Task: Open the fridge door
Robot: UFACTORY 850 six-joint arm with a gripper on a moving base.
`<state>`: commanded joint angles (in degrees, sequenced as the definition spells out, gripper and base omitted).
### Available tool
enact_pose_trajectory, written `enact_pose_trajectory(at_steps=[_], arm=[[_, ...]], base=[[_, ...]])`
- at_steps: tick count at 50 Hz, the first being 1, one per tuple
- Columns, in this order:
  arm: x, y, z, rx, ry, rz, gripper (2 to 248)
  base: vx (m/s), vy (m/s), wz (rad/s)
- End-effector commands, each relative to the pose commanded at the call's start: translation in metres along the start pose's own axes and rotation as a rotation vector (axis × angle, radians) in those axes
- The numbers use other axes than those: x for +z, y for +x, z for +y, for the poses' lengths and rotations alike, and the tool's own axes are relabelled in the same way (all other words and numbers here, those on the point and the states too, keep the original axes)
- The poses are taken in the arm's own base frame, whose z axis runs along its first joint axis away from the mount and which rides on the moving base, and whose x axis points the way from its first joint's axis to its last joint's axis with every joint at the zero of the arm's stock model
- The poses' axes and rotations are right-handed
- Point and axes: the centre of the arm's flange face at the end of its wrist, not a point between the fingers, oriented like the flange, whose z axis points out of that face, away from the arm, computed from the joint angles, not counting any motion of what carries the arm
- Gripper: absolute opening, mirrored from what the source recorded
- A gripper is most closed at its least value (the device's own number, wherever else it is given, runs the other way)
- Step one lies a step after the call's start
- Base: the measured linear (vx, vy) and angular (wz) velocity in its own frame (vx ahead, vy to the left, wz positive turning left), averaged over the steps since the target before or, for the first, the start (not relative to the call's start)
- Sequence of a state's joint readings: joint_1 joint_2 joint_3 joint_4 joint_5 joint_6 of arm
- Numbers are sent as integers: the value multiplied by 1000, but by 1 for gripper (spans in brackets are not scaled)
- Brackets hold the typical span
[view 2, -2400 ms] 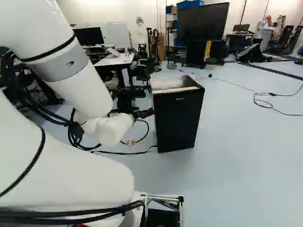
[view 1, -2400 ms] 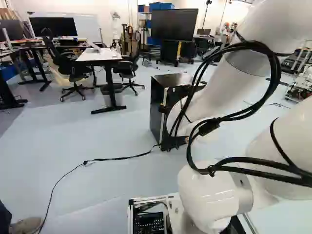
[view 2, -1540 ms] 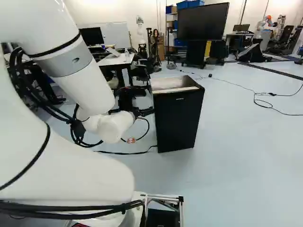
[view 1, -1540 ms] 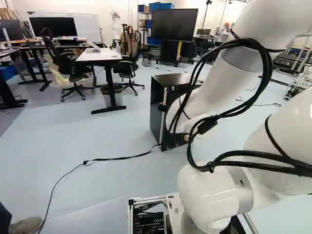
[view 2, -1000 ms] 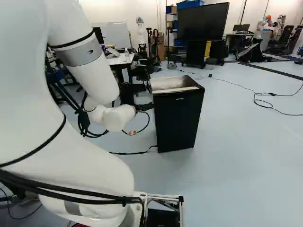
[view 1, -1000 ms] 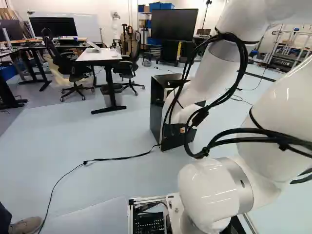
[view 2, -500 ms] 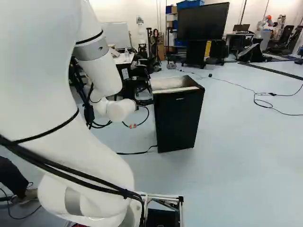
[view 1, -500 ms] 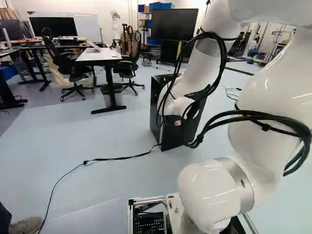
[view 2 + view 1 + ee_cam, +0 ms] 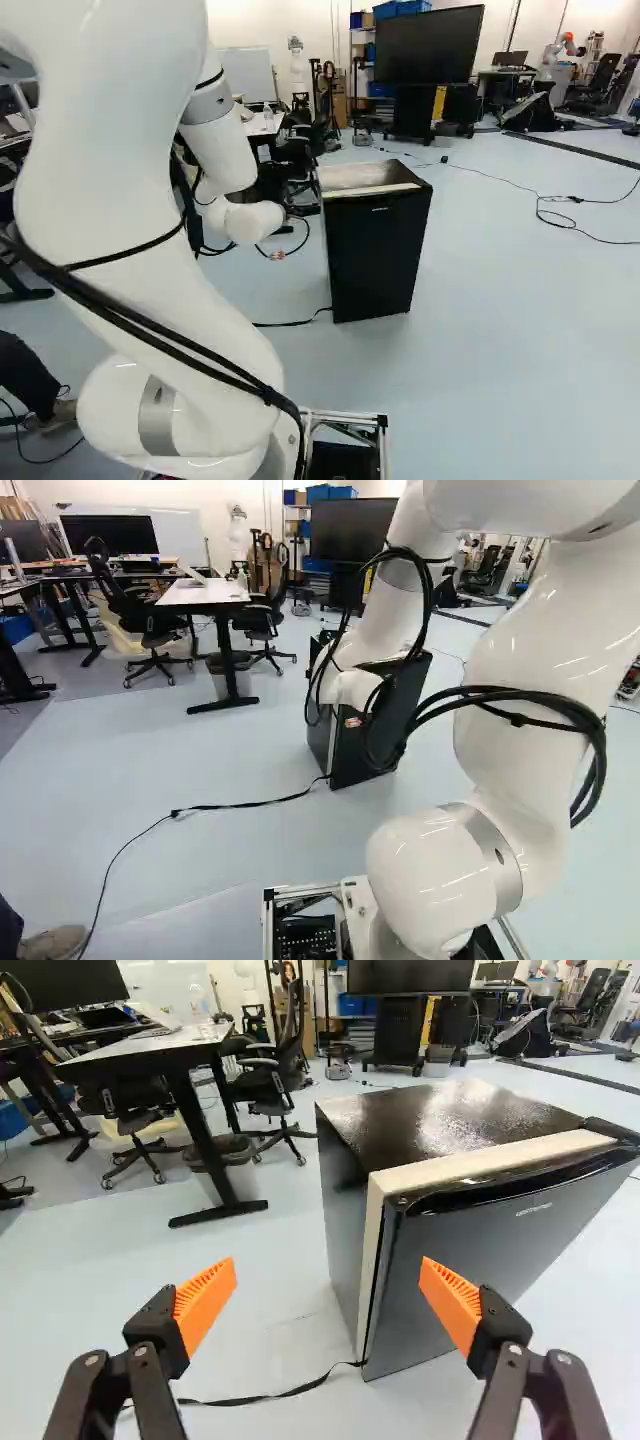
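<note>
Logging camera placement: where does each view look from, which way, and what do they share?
Left base view: on base, behind-left of the arm, looking ahead, slightly down; arm at right.
Right base view: on base, behind-right, same direction; arm at left.
Wrist view: on the wrist, looking along the open gripper at the fridge; both fingers show.
All three show the fridge.
</note>
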<state>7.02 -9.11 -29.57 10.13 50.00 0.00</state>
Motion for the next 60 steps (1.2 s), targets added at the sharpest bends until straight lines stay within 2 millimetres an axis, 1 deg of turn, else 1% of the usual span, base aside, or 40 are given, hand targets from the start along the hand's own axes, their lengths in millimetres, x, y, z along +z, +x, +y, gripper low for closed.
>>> enact_pose_trajectory(at_steps=[18,48,60], arm=[[24,5,-17,56,-41,5,247],[46,8,-43,163,-123,7,247],[56,9,-48,214,-172,9,247]], base=[[0,0,0],[0,0,0],[0,0,0]])
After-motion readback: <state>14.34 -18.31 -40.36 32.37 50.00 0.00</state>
